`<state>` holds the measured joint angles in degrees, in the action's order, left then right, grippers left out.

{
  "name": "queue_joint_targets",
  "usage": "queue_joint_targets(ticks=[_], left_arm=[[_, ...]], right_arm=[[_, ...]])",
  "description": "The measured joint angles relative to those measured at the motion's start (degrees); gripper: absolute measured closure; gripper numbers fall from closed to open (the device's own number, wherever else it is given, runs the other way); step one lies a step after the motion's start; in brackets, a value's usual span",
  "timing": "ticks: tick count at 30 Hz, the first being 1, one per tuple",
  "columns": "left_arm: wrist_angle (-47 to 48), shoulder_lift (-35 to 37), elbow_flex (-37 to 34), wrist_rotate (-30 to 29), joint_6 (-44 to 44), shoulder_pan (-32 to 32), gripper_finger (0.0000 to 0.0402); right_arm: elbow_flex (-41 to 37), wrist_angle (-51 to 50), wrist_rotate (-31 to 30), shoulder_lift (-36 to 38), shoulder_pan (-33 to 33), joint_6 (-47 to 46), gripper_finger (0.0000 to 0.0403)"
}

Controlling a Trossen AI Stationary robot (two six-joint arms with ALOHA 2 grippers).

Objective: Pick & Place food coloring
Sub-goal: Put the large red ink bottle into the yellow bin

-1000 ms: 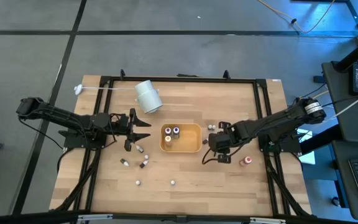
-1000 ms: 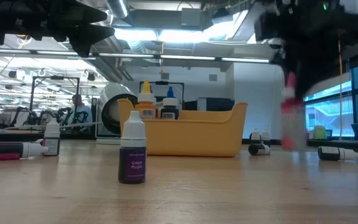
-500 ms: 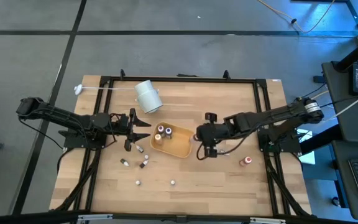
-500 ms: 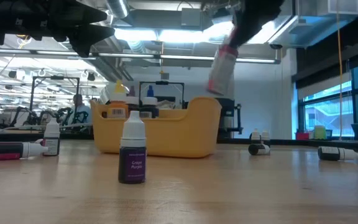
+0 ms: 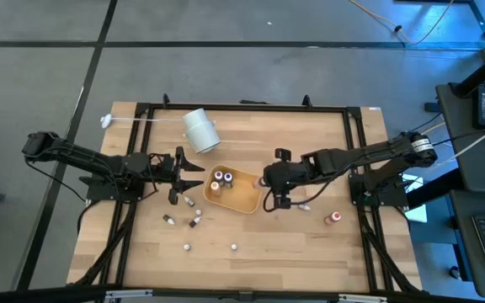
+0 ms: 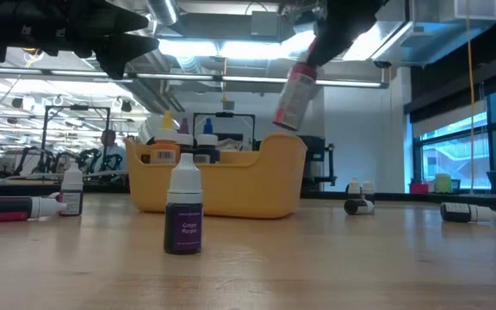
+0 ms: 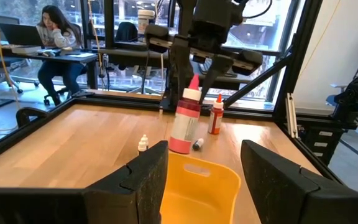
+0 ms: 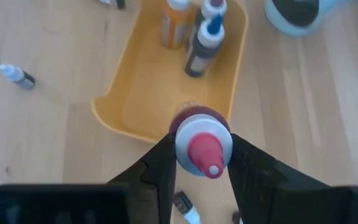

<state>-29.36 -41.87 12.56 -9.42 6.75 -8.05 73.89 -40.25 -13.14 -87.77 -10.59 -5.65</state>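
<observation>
The right hand (image 5: 271, 187) gripped a red food coloring bottle (image 6: 294, 91), tilted and held in the air just above the near end of the orange tray (image 5: 244, 200), where three more bottles (image 5: 221, 179) stood. The left hand (image 5: 194, 177) hovered beside the tray's other end, its fingers (image 7: 143, 182) apart and holding nothing, while other small bottles (image 5: 194, 221) lay scattered on the table (image 5: 251, 236).

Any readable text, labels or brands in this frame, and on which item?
"Grape Purple": label of the upright purple bottle nearest the low camera, small but legible.
Label on the bottle held in the right gripper: too blurred to read.
Labels on the bottles in the orange tray: too small to read.
</observation>
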Motion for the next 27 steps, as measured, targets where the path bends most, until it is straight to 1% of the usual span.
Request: queue_joint_targets(ticks=[4, 7, 10, 12, 13, 14, 16, 19, 23, 27], left_arm=[[0.03, 0.00, 0.00, 0.05, 1.16, 0.00, 0.0203], [2.14, 0.01, 0.02, 0.52, 6.93, 0.01, 0.0204], [9.66, 0.07, 0.02, 3.97, 17.48, 0.02, 0.0205], [17.55, 0.03, 0.02, 7.04, 23.11, 0.00, 0.0205], [21.34, -0.14, 0.02, 7.52, 25.11, -0.05, 0.0205], [24.63, -0.23, 0.02, 7.07, 27.24, -0.10, 0.0205], [30.14, -0.26, 0.02, 3.64, 31.15, -0.15, 0.0205], [34.64, -0.50, 0.02, -0.59, 33.63, -0.07, 0.0204], [33.41, -0.89, 0.02, -1.92, 33.13, -0.09, 0.0205], [33.11, -2.29, 0.02, -5.55, 32.57, -0.10, 0.0205]], right_arm=[[0.11, 6.31, 3.49, -0.68, 0.00, 1.59, 0.0276], [0.11, 9.41, 5.99, -2.26, 0.00, 3.78, 0.0277], [0.11, 9.52, 6.34, -4.19, -0.02, 5.21, 0.0277], [0.09, 9.04, 6.32, -5.44, 0.00, 6.26, 0.0277], [0.07, 9.01, 6.31, -5.94, 0.00, 6.70, 0.0277], [0.07, 9.01, 6.31, -6.34, 0.04, 7.38, 0.0277], [0.07, 9.16, 6.31, -6.93, 0.25, 7.74, 0.0276], [0.07, 9.04, 6.35, -7.56, 0.65, 7.71, 0.0276], [0.07, 8.87, 6.27, -7.50, 0.79, 7.71, 0.0276], [0.07, 8.36, 6.29, -7.50, 0.74, 7.76, 0.0276]])
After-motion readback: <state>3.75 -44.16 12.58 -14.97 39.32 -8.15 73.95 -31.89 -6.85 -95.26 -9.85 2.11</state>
